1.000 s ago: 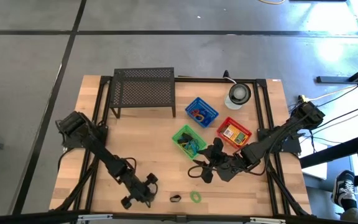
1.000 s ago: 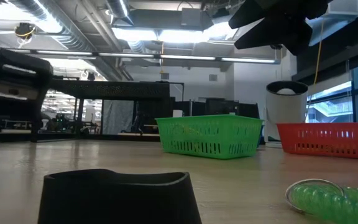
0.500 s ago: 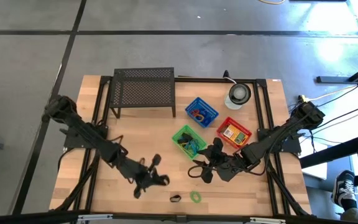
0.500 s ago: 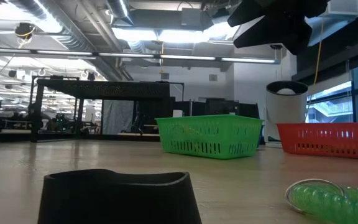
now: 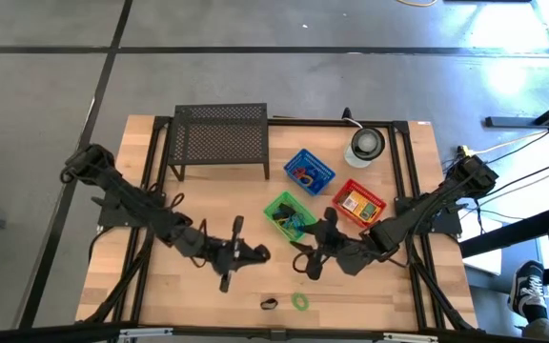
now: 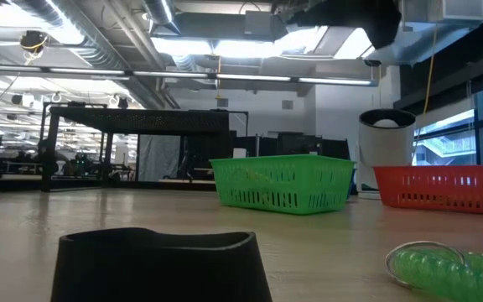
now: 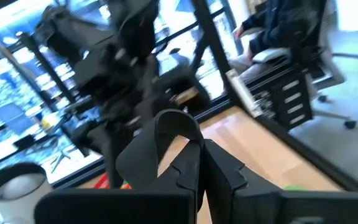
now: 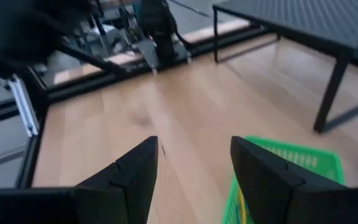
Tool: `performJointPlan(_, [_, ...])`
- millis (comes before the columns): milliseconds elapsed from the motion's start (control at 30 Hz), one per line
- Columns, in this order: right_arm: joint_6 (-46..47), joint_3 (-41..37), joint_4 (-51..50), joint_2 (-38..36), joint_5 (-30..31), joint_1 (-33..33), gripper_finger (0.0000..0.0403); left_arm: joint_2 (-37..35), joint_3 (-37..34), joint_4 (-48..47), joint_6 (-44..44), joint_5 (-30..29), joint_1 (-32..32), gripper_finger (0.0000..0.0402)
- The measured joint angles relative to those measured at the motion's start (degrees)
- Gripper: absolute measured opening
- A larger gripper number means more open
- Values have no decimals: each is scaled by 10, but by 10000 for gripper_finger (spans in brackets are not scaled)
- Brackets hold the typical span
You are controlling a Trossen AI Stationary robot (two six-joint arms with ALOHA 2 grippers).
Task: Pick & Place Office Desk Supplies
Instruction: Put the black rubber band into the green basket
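Observation:
My left gripper (image 5: pixel 261 253) hovers over the table's middle, left of the green basket (image 5: pixel 289 214). It is shut on a small black curved piece (image 7: pixel 173 119). My right gripper (image 5: pixel 305 262) is open and empty, near the basket's near side, and its spread fingers show in the right wrist view (image 8: pixel 194 155). A black clip (image 5: pixel 269 304) and a green coiled loop (image 5: pixel 300 301) lie flat on the table by the near edge. They also show in the low view, clip (image 6: pixel 158 264) and loop (image 6: pixel 451 268). A yellow-orange packet (image 5: pixel 355 202) lies in the red basket (image 5: pixel 358 202). My left gripper pinches the black piece between its two fingertips (image 7: pixel 219 165). The piece's curved strip (image 7: pixel 166 118) arches out past the fingertips, clear of the table. I cannot tell which part of it is in the pinch.
A blue basket (image 5: pixel 308 171) with loops stands behind the green one. The black mesh rack (image 5: pixel 220 138) stands at the far left. A round white and grey object (image 5: pixel 365 145) stands at the far right. Bare wood lies at the near left.
My left gripper has swung from the table's near edge toward the right and far side, up toward the green basket, staying shut. My right gripper has stayed beside the green basket. The clip and the green loop on the table have not moved.

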Motion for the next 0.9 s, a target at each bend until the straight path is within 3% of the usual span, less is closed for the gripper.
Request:
performJointPlan(267, [-44,0,54,0,-4,-9,203,2,0,-66,-71,0,69,8])
performJointPlan(433, [-39,0,54,0,-65,-40,203,31,-1,-81,-114,-5,104,8])
performJointPlan(633, [-29,0,54,0,-156,-78,203,66,-2,-77,-97,-6,123,8])
performJointPlan(900, [-66,0,52,0,-149,-90,203,66,-2,-77,-61,-59,109,8])
